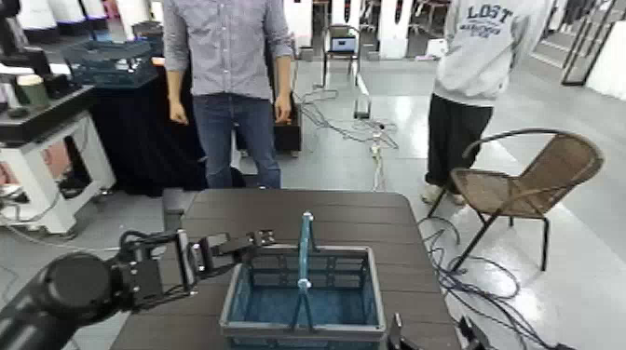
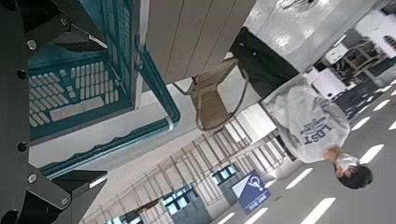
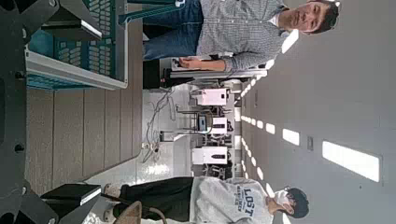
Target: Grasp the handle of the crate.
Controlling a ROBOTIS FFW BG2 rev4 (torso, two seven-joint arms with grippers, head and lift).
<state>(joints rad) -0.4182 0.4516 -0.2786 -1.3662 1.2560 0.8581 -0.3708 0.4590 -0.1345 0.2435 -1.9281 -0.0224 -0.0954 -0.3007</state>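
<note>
Because the handle stands upright across the crate, the left pincer waits wide beside it, seemingly to close sideways; the right pincer, also spread, idles near the crate's right side.

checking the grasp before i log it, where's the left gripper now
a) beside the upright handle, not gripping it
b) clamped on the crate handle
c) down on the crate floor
a, the left gripper is open at the crate's left side, short of the handle
</note>
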